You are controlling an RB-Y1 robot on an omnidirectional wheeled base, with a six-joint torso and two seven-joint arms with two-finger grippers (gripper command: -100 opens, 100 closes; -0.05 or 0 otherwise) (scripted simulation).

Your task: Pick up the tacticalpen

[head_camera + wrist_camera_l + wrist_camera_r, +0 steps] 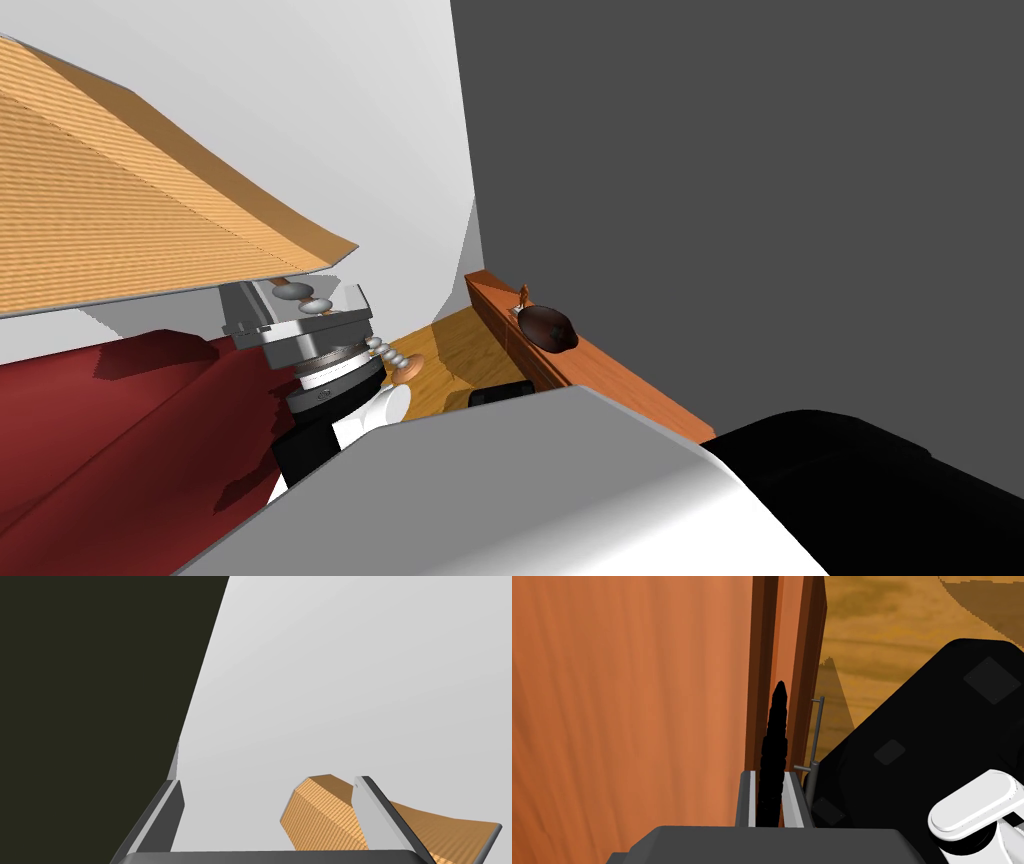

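Note:
The tactical pen (775, 741) is a black ridged rod with a pointed tip. My right gripper (771, 796) is shut on its lower end, both fingers pressing its sides, and the tip points away from the hand. Behind the pen lie the orange-brown wooden top (627, 701) of a low cabinet and its front edge. My left gripper (270, 801) is open with nothing between its fingers, near a tan woven lampshade (320, 816).
A long orange-brown cabinet (620, 375) runs along the dark grey wall, with a dark round bowl (548, 327) and a small figurine (523, 296) on it. A grey bar handle (816, 736) is on its front. A lampshade (120, 200) hangs left over a bulky red cushioned piece.

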